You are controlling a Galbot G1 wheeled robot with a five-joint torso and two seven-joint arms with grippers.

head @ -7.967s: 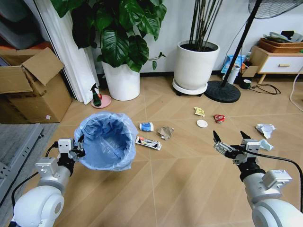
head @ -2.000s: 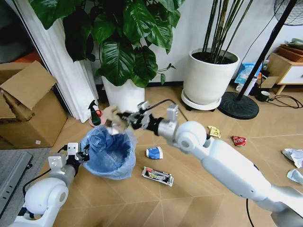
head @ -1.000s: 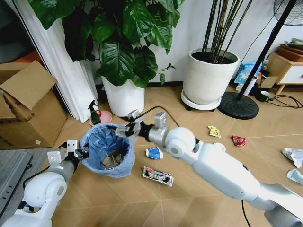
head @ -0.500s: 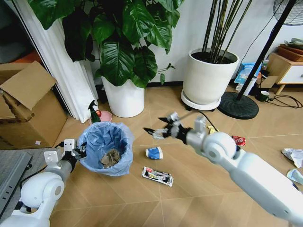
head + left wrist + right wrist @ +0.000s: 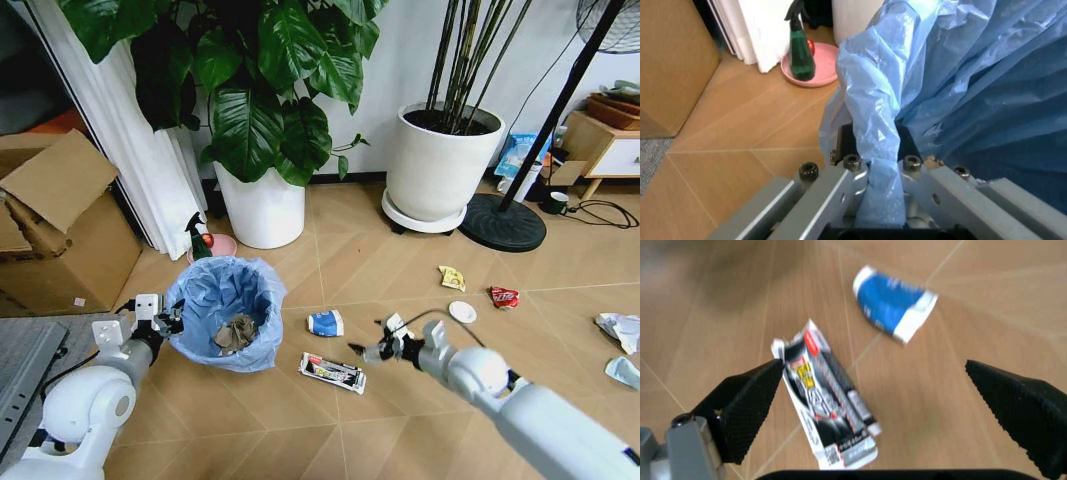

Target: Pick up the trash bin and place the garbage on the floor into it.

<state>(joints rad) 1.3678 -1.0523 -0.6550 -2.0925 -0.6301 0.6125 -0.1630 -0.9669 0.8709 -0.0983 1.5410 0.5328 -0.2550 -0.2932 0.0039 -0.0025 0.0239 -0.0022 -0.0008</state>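
Note:
The trash bin point(image 5: 225, 310), lined with a light-blue bag, stands on the floor point(image 5: 300, 430) with crumpled brown paper point(image 5: 235, 333) inside. My left gripper point(image 5: 165, 318) is shut on its rim; the left wrist view shows the bag point(image 5: 893, 125) pinched in this gripper point(image 5: 880, 187). My right gripper point(image 5: 375, 350) hangs open and empty just right of a black-and-white wrapper point(image 5: 332, 372). Between the open fingers of the right gripper point(image 5: 883, 410) lies that wrapper point(image 5: 827, 405), and beyond them a blue-white wrapper point(image 5: 893, 302). The blue-white wrapper point(image 5: 325, 323) lies near the bin.
A yellow wrapper point(image 5: 451, 277), white lid point(image 5: 462, 312), red wrapper point(image 5: 503, 297) and white tissues point(image 5: 617, 328) lie to the right. White plant pots point(image 5: 262, 210) point(image 5: 432, 170), a cardboard box point(image 5: 60, 230), a spray bottle point(image 5: 197, 240) and a fan base point(image 5: 505, 225) stand behind.
My right arm let the brown paper drop into the bin, then swung right and down toward the black-and-white wrapper. The left gripper and bin have barely moved.

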